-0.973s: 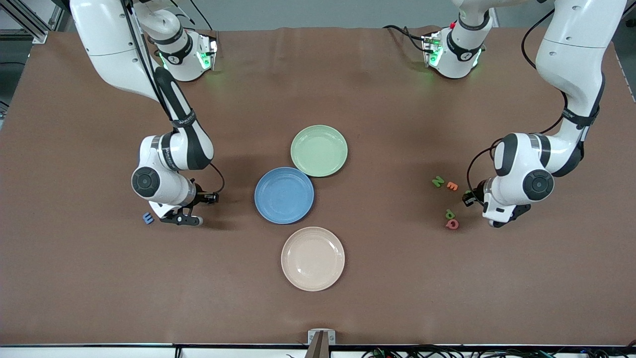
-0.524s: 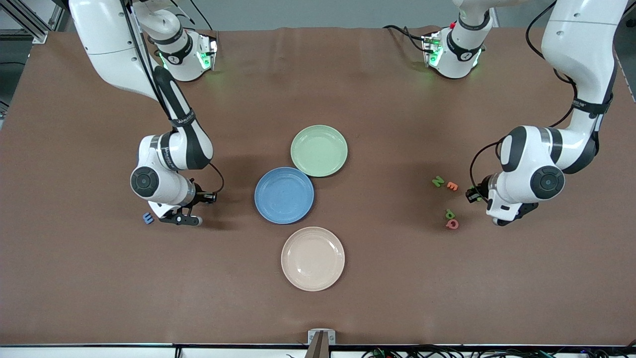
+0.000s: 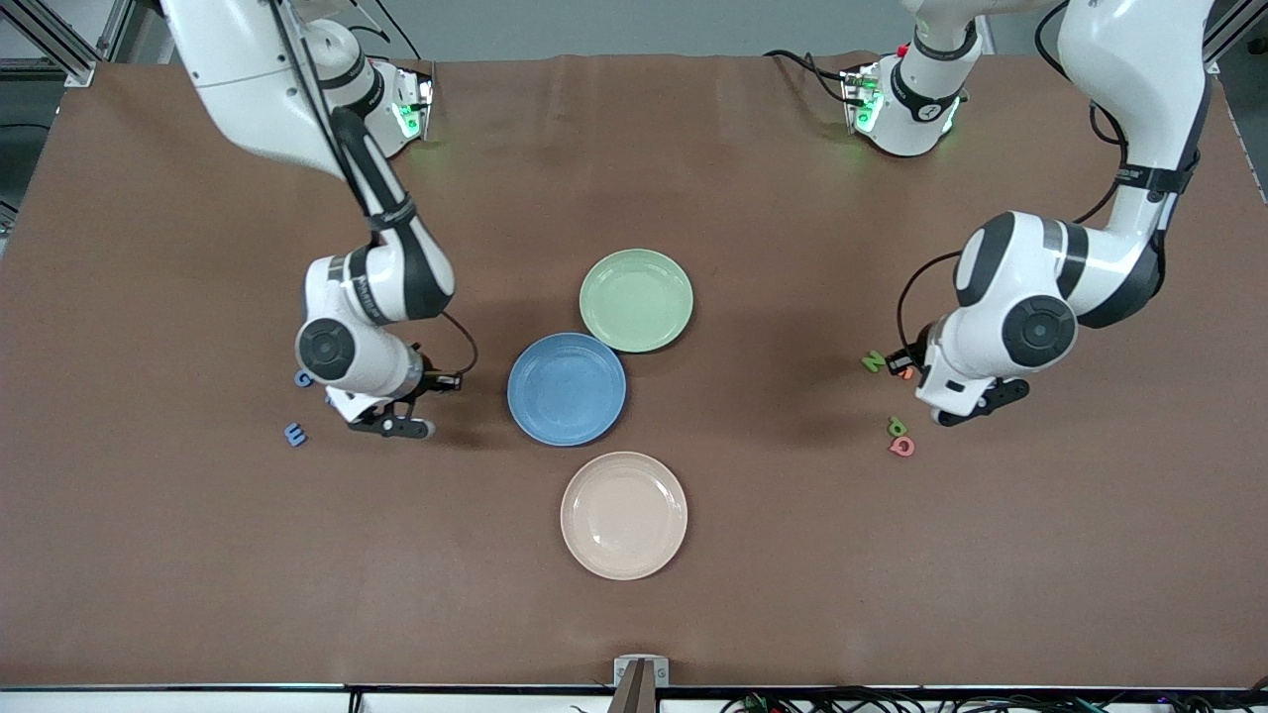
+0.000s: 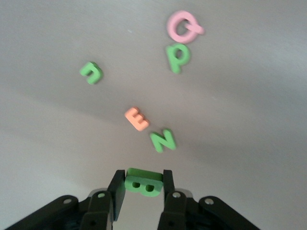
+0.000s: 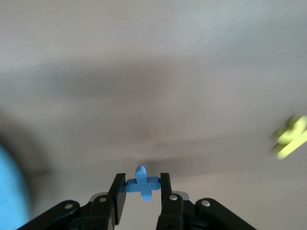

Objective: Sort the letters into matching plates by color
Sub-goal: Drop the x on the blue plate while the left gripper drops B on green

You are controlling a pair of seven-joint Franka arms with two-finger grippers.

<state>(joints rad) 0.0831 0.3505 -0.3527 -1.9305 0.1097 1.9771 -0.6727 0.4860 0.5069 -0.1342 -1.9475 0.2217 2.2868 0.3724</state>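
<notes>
My right gripper [image 3: 391, 426] is shut on a blue X [image 5: 142, 183], in the air beside the blue plate [image 3: 567, 388] toward the right arm's end. My left gripper [image 3: 959, 411] is shut on a green B [image 4: 143, 182] over a cluster of letters. The pale green plate [image 3: 636, 299] touches the blue plate and both are empty. A blue E [image 3: 295, 434] and a blue G [image 3: 302, 377] lie by the right arm. A green N [image 3: 873, 360] and a green P [image 3: 898, 427] lie by the left arm. Another green letter [image 4: 90, 72] shows in the left wrist view.
A cream plate [image 3: 623, 514] lies nearer the front camera than the blue plate. An orange E [image 4: 137, 119] and a pink Q [image 3: 901, 446] lie among the green letters. A yellow letter [image 5: 292, 138] shows in the right wrist view.
The right gripper has moved toward the blue plate, uncovering the blue G. The left gripper has moved toward the plates and now partly covers the orange E.
</notes>
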